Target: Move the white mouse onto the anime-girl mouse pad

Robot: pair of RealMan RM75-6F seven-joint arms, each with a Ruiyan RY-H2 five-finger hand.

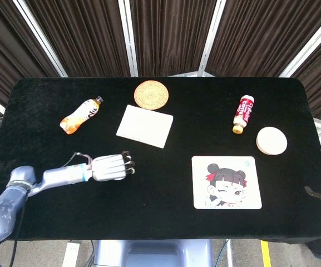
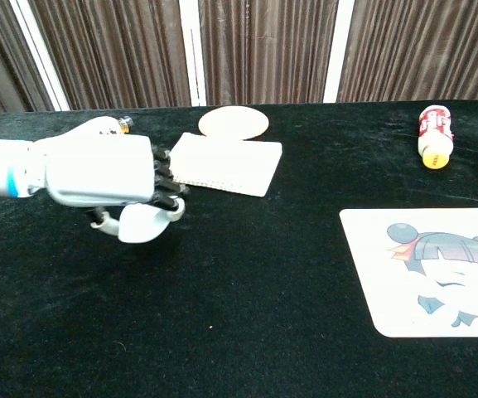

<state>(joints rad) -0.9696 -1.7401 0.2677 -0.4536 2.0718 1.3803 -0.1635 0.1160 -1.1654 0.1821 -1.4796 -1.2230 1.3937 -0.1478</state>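
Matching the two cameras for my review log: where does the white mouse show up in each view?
Head view: hidden under the left hand, lower left.
Chest view: white mouse under that hand's curled fingers, left of centre.
Shared landmark: white notebook beyond the hand.

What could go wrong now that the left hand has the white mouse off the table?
1. The left hand grips the white mouse only from above, its underside unsupported; it may slip during the carry.
2. The anime-girl mouse pad lies far to the right, so the carry is long.
3. The notebook lies just beyond the hand; a drift that way could nudge it.
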